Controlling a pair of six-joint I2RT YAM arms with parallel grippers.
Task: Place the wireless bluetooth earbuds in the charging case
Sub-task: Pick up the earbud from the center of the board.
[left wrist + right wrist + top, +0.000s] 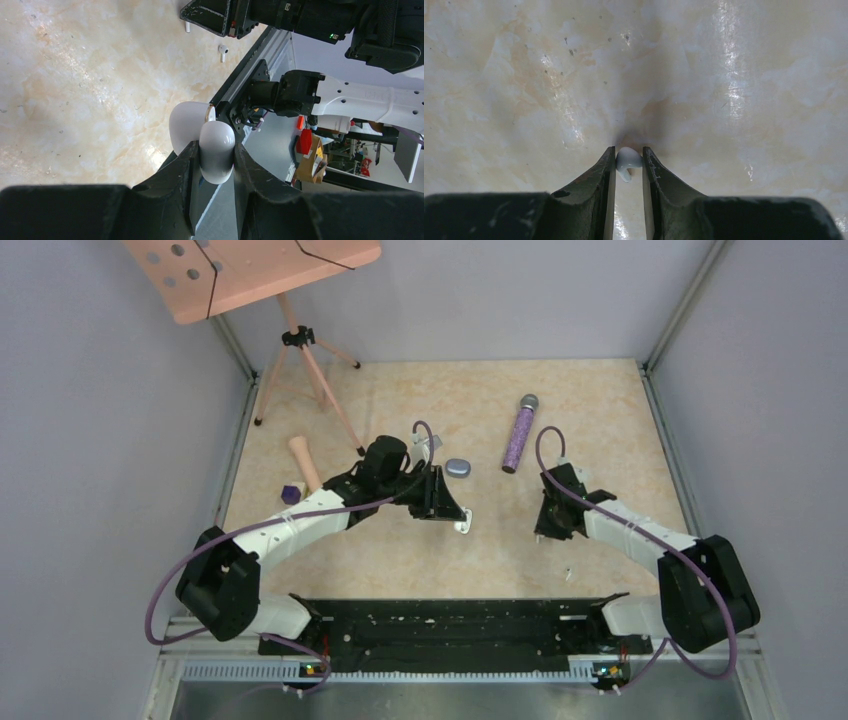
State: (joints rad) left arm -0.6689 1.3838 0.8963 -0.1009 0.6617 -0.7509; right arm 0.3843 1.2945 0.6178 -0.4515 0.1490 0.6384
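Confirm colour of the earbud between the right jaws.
The earbud is glossy white. It shows best in the right wrist view.

Top view looks down over the whole desk (600, 420); right wrist view hangs close above it, left tilts sideways.

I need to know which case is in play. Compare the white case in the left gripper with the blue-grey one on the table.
The white charging case is glossy white; the blue-grey case is a muted blue-grey. The white charging case is clamped in the left gripper; the blue-grey case lies free on the table. The white one is hinged open; the blue-grey one looks shut. Both are small and rounded.
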